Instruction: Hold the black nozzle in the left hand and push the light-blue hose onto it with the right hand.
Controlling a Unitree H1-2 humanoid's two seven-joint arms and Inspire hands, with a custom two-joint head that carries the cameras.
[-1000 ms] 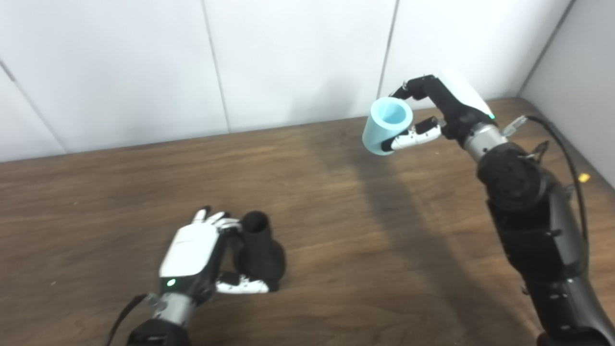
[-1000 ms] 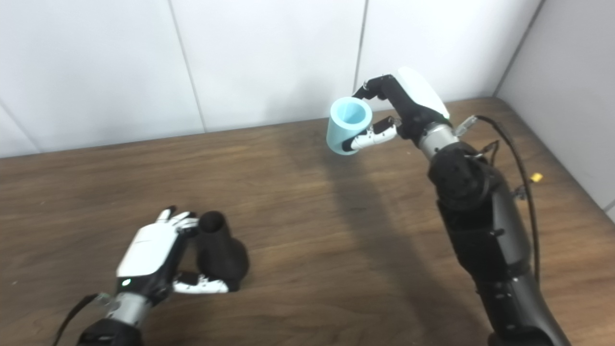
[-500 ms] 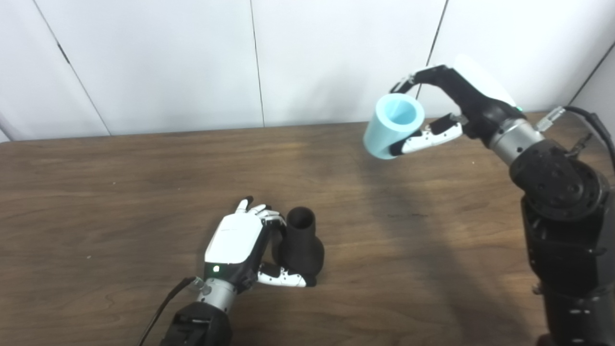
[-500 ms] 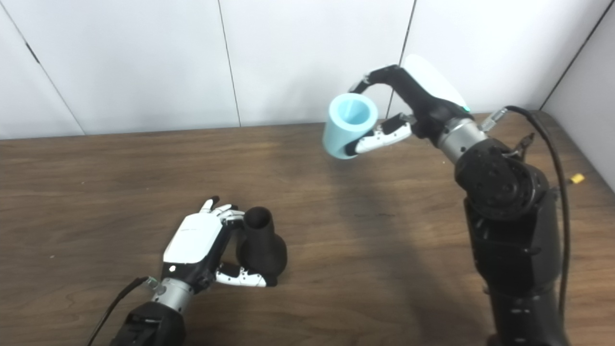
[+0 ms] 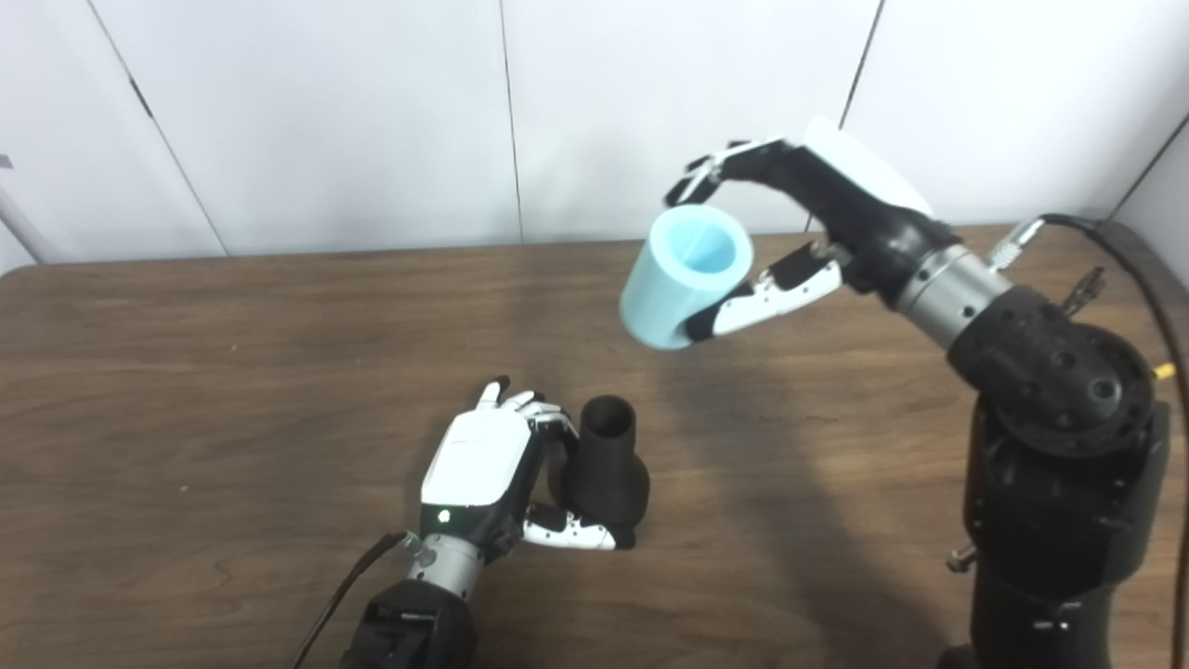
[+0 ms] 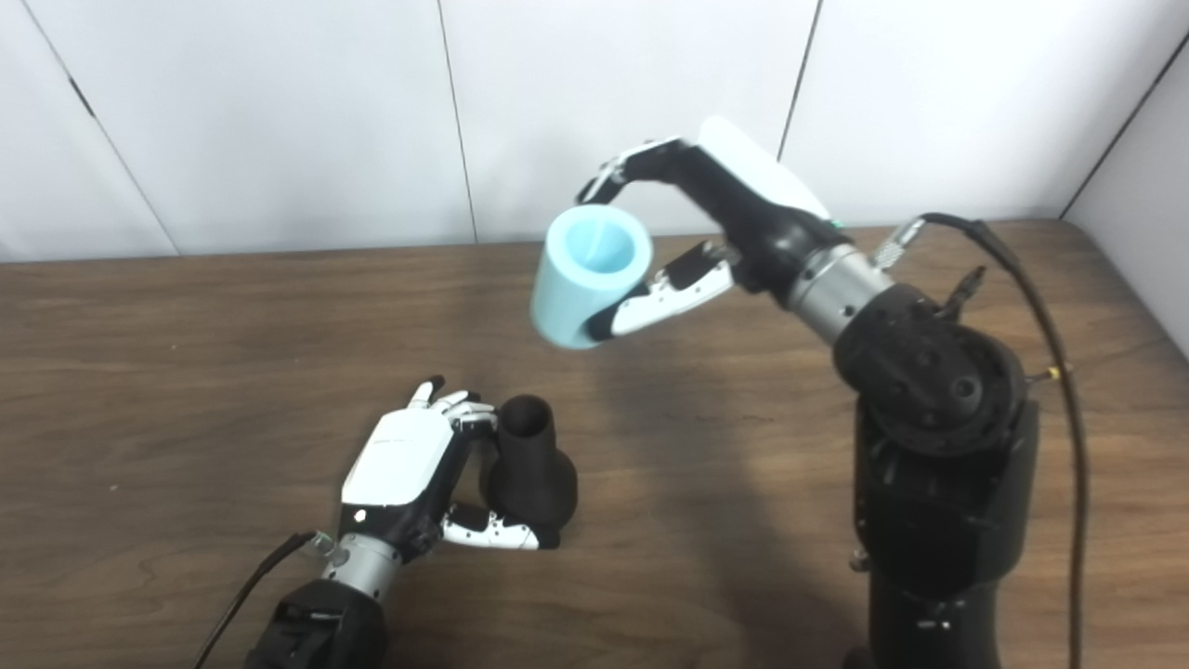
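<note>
The black nozzle (image 5: 606, 466) stands upright on the wooden table (image 5: 186, 372), narrow open end up. My left hand (image 5: 492, 474) wraps it from the left, thumb across its base, fingers behind its neck, so it is shut on the nozzle. The light-blue hose (image 5: 685, 275), a short thick tube with its open end toward the camera, hangs in the air above and to the right of the nozzle. My right hand (image 5: 790, 232) is shut on the hose, thumb under it and fingers over its far side. In the right eye view the hose (image 6: 587, 273) sits up and right of the nozzle (image 6: 531, 470).
White wall panels (image 5: 372, 111) stand behind the table's far edge. A black cable (image 5: 1138, 269) runs along my right arm. A small yellow bit (image 5: 1158, 370) lies at the table's right edge.
The camera has shifted, so the whole scene slid. My right hand has carried the hose left and lower, closer to the nozzle. My left hand keeps its hold on the standing nozzle.
</note>
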